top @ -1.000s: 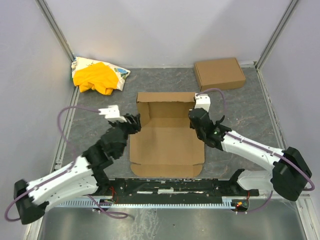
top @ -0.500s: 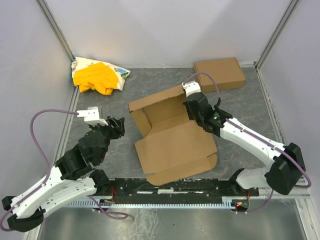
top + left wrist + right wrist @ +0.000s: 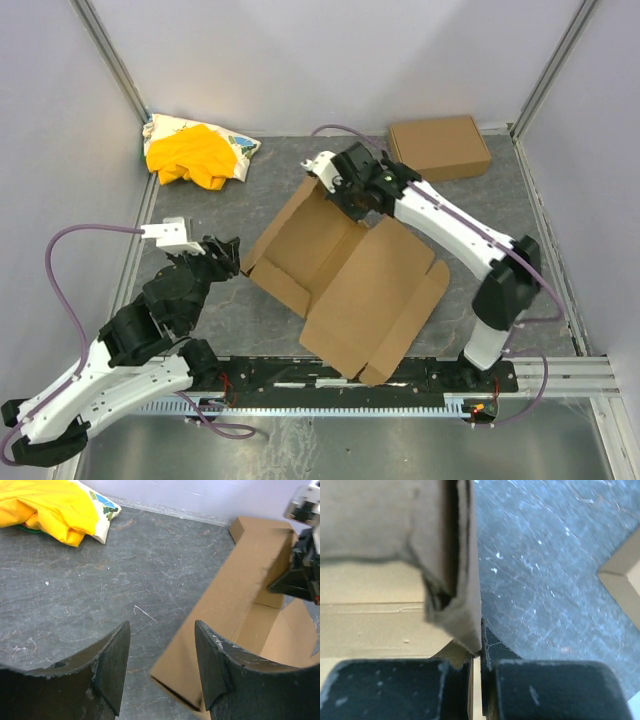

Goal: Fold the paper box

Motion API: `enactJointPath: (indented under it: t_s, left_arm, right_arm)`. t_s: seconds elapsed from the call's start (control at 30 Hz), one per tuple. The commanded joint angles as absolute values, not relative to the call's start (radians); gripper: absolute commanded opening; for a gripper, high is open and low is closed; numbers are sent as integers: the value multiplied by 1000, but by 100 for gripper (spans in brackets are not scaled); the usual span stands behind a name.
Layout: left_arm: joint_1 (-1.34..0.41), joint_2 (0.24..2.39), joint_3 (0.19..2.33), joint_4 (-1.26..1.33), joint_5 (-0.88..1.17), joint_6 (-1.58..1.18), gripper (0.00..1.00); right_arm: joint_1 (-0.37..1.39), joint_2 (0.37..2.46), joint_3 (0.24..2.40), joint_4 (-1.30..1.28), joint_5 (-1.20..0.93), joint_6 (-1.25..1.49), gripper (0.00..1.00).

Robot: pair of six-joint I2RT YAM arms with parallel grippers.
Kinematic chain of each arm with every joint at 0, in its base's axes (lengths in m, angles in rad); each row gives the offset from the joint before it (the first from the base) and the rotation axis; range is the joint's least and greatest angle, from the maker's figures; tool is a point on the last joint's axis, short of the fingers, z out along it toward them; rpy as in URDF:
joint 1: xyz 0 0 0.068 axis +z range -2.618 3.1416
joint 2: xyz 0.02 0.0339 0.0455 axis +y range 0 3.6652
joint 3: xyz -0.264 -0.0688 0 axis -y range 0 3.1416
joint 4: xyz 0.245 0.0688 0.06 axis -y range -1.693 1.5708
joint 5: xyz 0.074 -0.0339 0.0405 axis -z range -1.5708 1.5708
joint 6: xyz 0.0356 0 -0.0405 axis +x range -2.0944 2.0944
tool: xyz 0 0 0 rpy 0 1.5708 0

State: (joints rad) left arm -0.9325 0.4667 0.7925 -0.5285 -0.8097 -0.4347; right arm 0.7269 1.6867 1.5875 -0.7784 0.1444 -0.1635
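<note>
Right hand (image 3: 479, 666) clenched on the far wall edge of the box (image 3: 370, 290), which is held up skewed just beside the released left hand (image 3: 161, 645); so shallow a pinch may slip or tear.

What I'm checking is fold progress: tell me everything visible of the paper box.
The paper box is a plain brown die-cut cardboard sheet, partly formed: walls stand at its far-left end, and a panel with flaps spreads toward the near right. It is held up diagonally above the grey table. The right gripper is shut on its far wall.
</note>
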Motion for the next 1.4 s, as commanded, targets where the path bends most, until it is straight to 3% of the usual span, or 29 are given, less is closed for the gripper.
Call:
enactJointPath:
  t_s: [0.0, 0.23, 0.27, 0.37, 0.43, 0.47, 0.63, 0.8, 0.93, 1.17, 1.37]
  left_arm:
    - [-931, 442, 832, -558, -842, -392, 61]
    - [-933, 376, 819, -574, -865, -384, 61]
    - [-932, 370, 816, -575, -867, -385, 61]
    - [-933, 364, 810, -578, -868, -386, 61]
    - [-932, 367, 809, -581, -868, -387, 61]
    - [-933, 370, 810, -584, -869, -387, 61]
    - [-933, 369, 807, -587, -895, -384, 61]
    - [-933, 339, 778, -582, -955, -379, 61]
    - [-932, 283, 742, -583, -1019, -387, 61]
    - [-932, 165, 701, -583, -1028, -420, 60]
    - [-932, 175, 684, -574, -1020, -415, 60]
  right_arm:
    - [733, 1837, 1822, -1009, 3, -304, 6]
    - [734, 2103, 2174, -1290, -48, -489, 8]
    - [735, 2129, 2209, -1303, -35, -499, 16]
    - [737, 2163, 2244, -1243, 28, -456, 52]
    - [737, 2140, 2223, -1189, -1, -438, 65]
    - [736, 2103, 2189, -1152, -21, -428, 67]
    - [737, 1883, 1935, -939, -136, -395, 70]
    - [798, 1667, 1574, -640, -393, -220, 70]
    - [975, 1643, 1357, -430, -302, -132, 68]
    - [1149, 1828, 1379, -352, -127, -56, 64]
    - [1183, 1949, 1471, -369, -43, -30, 61]
